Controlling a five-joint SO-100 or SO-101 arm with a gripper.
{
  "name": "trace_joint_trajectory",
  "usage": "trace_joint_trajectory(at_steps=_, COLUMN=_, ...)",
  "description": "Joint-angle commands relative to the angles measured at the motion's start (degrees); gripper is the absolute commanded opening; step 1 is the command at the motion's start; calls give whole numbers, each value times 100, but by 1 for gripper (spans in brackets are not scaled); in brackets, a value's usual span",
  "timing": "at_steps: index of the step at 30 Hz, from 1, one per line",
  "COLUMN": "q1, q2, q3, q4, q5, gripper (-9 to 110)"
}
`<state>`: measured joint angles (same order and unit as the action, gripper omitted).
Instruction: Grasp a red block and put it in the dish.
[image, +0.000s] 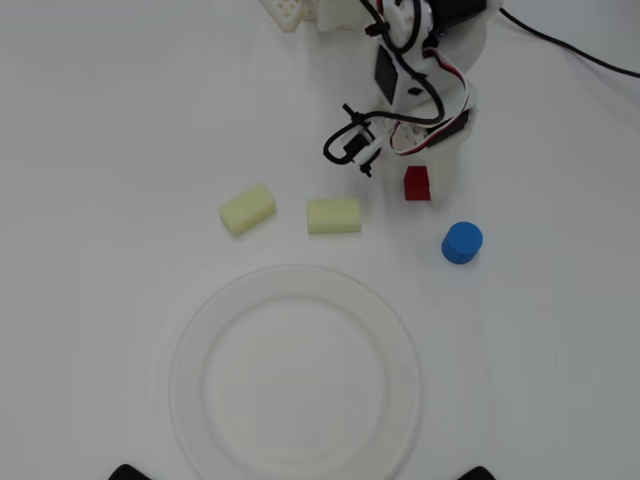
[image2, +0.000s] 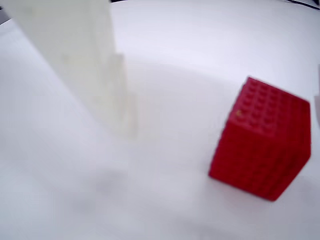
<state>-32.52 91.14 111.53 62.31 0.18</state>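
The red block (image: 417, 185) is a small studded cube on the white table, just below the arm in the overhead view. My gripper (image: 424, 172) hangs over it, open. In the wrist view the block (image2: 262, 142) sits at the right. One white finger (image2: 85, 65) stands well to its left, and a sliver of the other shows at the right edge. The block touches neither finger that I can see. The dish (image: 295, 375), a large round white plate, lies empty in the lower middle of the overhead view.
A blue cylinder (image: 461, 242) stands just below and right of the red block. Two pale yellow blocks (image: 247, 209) (image: 333, 215) lie to its left, above the dish. A black cable (image: 570, 45) runs off at the top right.
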Motion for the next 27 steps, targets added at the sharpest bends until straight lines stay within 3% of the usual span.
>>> trace_joint_trajectory(at_steps=1, q1=53, q2=-97, q3=-369, q4=-35, q5=26, gripper=31)
trace_joint_trajectory(at_steps=18, q1=-35, q2=-229, q3=-316, q4=-53, q5=0, gripper=20)
trace_joint_trajectory(at_steps=27, q1=-18, q2=-264, q3=-316, q4=-62, q5=-18, gripper=0)
